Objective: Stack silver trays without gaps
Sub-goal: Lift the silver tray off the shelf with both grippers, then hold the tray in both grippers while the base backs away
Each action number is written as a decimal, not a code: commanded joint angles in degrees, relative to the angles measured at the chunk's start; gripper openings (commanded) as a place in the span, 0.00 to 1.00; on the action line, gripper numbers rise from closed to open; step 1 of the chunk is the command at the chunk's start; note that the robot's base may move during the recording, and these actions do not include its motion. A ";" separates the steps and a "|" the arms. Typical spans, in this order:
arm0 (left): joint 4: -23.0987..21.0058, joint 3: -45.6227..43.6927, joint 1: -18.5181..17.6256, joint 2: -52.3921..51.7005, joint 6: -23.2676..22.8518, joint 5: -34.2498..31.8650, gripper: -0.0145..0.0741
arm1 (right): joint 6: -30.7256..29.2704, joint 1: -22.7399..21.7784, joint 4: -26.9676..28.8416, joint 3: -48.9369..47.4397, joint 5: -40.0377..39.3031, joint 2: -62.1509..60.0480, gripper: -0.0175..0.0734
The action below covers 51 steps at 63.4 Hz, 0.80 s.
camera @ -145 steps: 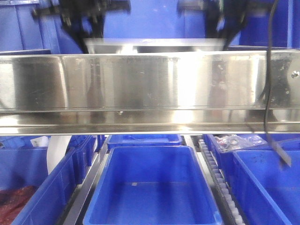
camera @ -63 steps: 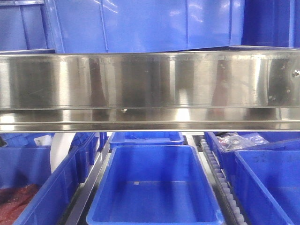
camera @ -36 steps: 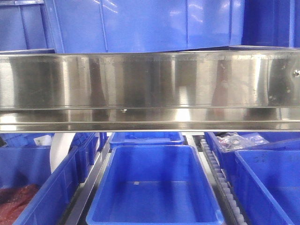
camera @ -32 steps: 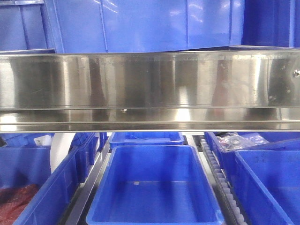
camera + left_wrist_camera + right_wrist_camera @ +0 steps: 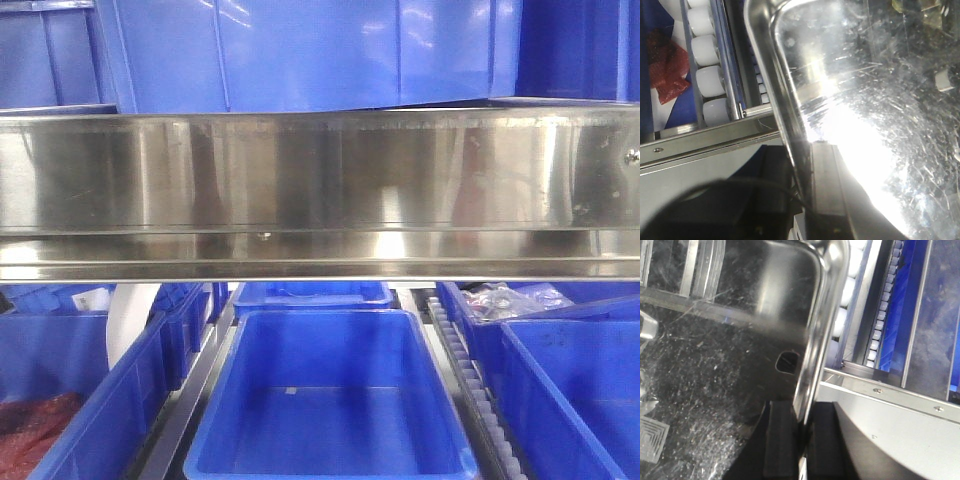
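A silver tray [image 5: 880,125] fills the left wrist view, its rolled rim running from the top down to my left gripper [image 5: 802,190]. The gripper is shut on that rim, with one finger [image 5: 827,185] inside the tray and the other outside. In the right wrist view the same kind of shiny tray [image 5: 715,365] shows, and my right gripper [image 5: 802,440] is shut on its rim, one finger [image 5: 780,440] inside and one outside. The front view shows neither tray nor grippers. I cannot tell whether a second tray lies beneath.
A long brushed-steel shelf rail [image 5: 320,180] crosses the front view, with blue bins [image 5: 325,400] below and behind it. White rollers [image 5: 707,80] and red material [image 5: 667,65] lie below the tray's left side. A roller track [image 5: 880,325] and a grey ledge [image 5: 890,425] lie to its right.
In the oldest frame both arms and a tray showed above the shelf rail. They have since left the front view, which has stayed the same over the last second.
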 commanded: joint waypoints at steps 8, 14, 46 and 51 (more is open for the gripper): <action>-0.66 -1.11 -1.24 -0.99 3.27 2.37 0.11 | -1.99 0.39 -1.29 -2.56 -5.58 -1.80 0.25; -0.66 -1.11 -1.24 -0.99 3.27 2.37 0.11 | -1.99 0.39 -1.29 -2.56 -5.58 -1.80 0.25; -0.66 -1.11 -1.24 -0.99 3.27 2.37 0.11 | -1.99 0.39 -1.29 -2.56 -5.58 -1.80 0.25; -0.66 -1.11 -1.24 -0.99 3.27 2.37 0.11 | -1.99 0.39 -1.29 -2.56 -5.58 -1.80 0.25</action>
